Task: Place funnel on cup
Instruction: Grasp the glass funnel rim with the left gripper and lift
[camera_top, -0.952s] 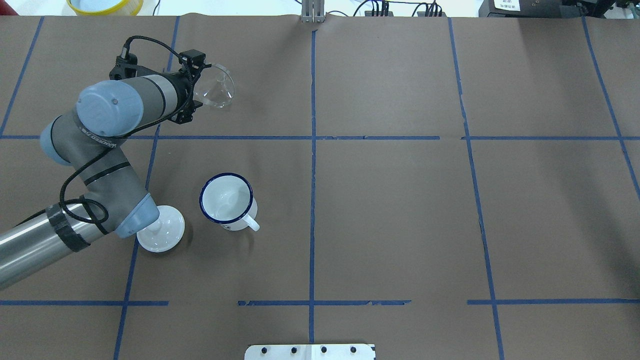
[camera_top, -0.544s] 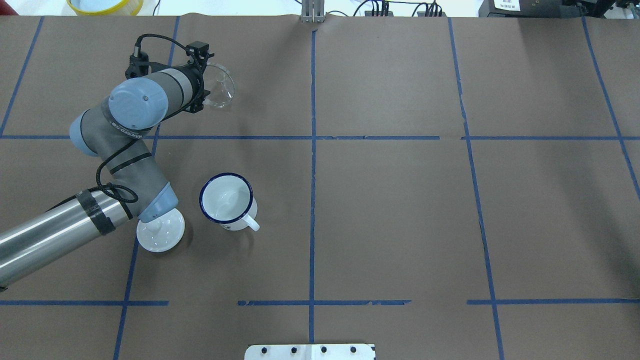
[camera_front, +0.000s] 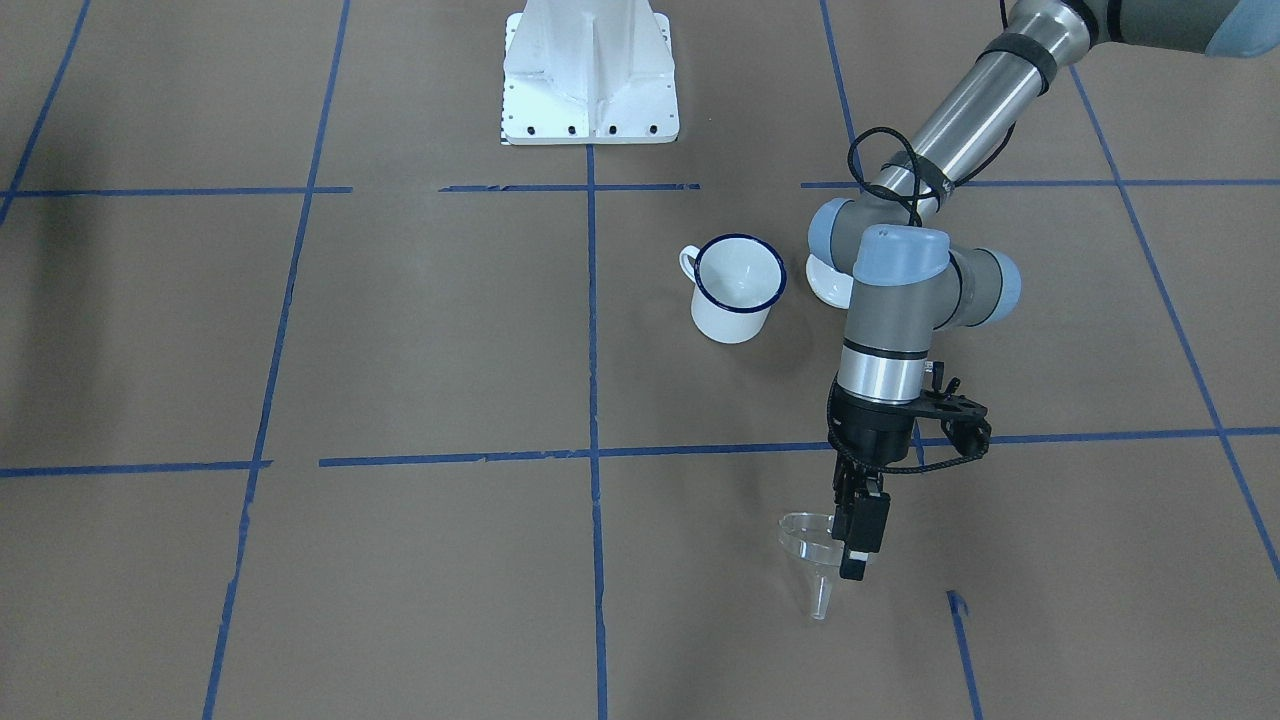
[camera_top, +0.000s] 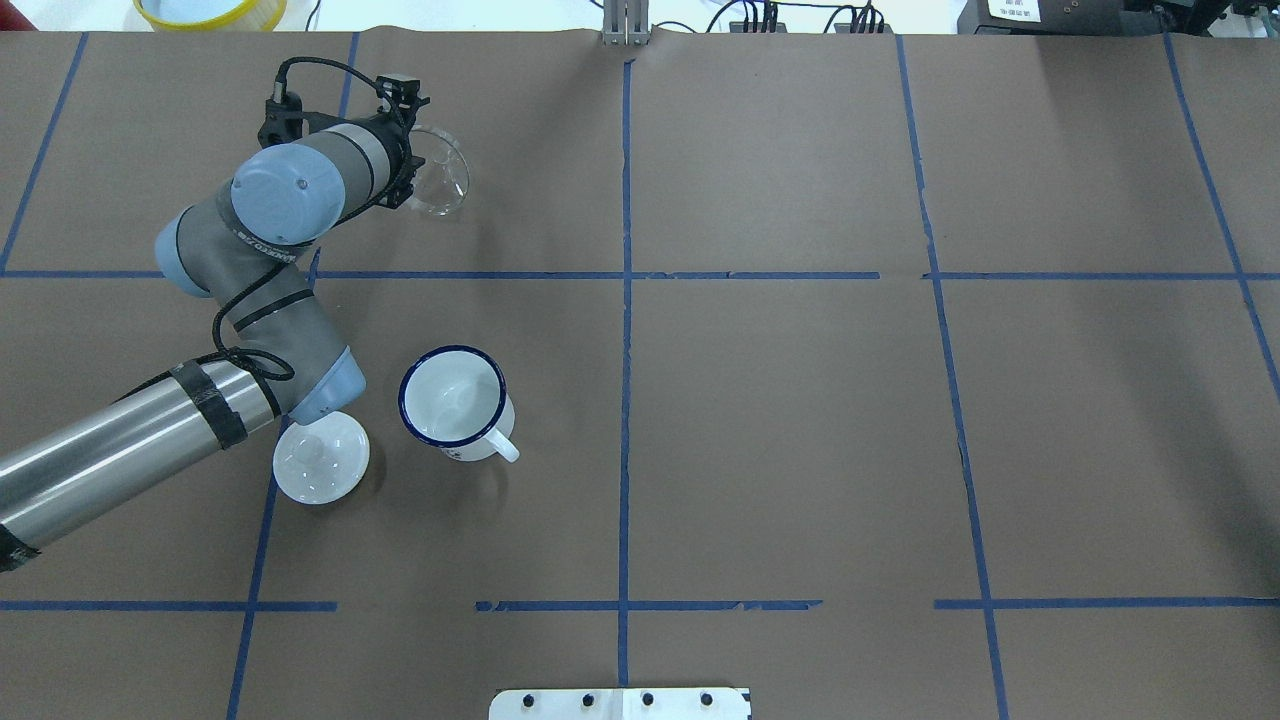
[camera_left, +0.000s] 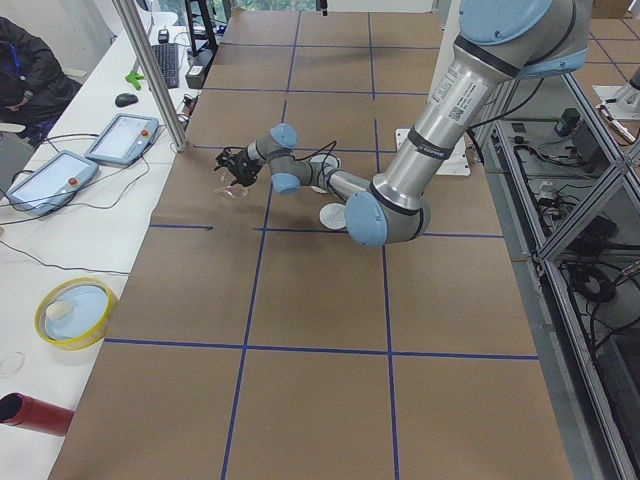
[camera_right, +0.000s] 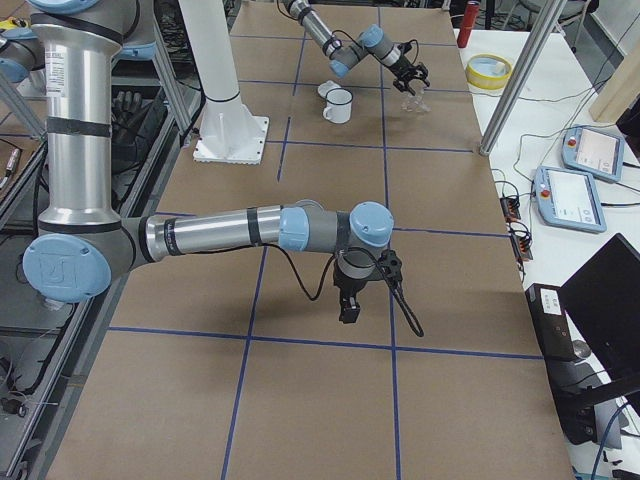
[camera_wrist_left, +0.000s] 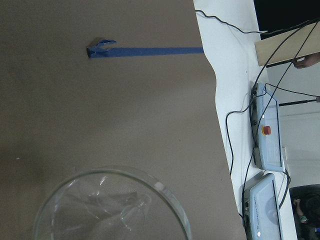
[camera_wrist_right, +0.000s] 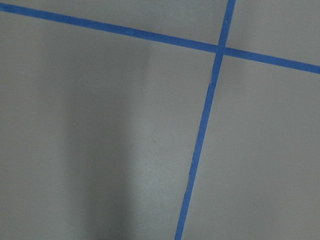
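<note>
Just beside the cup (camera_front: 735, 290), on the side away from its handle, the white lid (camera_front: 822, 284) lies mostly hidden behind a joint of the left arm (camera_front: 890, 290) in the front-facing view. Well apart from the cup, the funnel (camera_wrist_left: 110, 207) is cut off by the wrist view's bottom edge. The right gripper (camera_right: 349, 308), far from the cup, appears too small to tell how its jaws stand.

no text could be read for certain. dark lettering (camera_top: 262, 254) ran along the grey wrist link of the left arm (camera_top: 300, 188) at the upper left of the overhead view, too small to make out. a white label (camera_top: 1015, 8) at that view's top right edge bore black marks, equally illegible.
</note>
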